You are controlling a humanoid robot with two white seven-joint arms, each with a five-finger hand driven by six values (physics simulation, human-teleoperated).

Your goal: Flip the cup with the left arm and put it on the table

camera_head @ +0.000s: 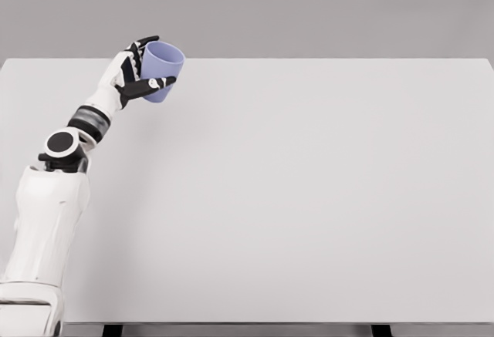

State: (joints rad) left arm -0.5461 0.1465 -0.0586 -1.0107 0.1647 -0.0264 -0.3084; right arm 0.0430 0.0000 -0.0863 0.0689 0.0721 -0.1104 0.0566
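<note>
So the left hand (pixel 133 73) has the cup (pixel 161 70) wrapped up in its fingers, black fingertips curling over the side nearest the camera and more of them peeking out behind the rim on the upper left. The cup is a pale purple-blue one and it sits just to the right of the palm, up near the far left corner of the table (pixel 309 198), overlapping the table's back edge in the head view. It's tilted, with the wider open end pointing up and to the right and the narrower base down by the lower fingers. Can't really tell if the base is touching the table or hanging a bit above it, there's no clear shadow to go by. The lower left part of the cup is covered by the fingers, and the opening faces up toward the camera enough that part of the inside is visible, with nothing seen in there. The white forearm runs down to the lower left corner, where it gets cut off by the frame edge.
</note>
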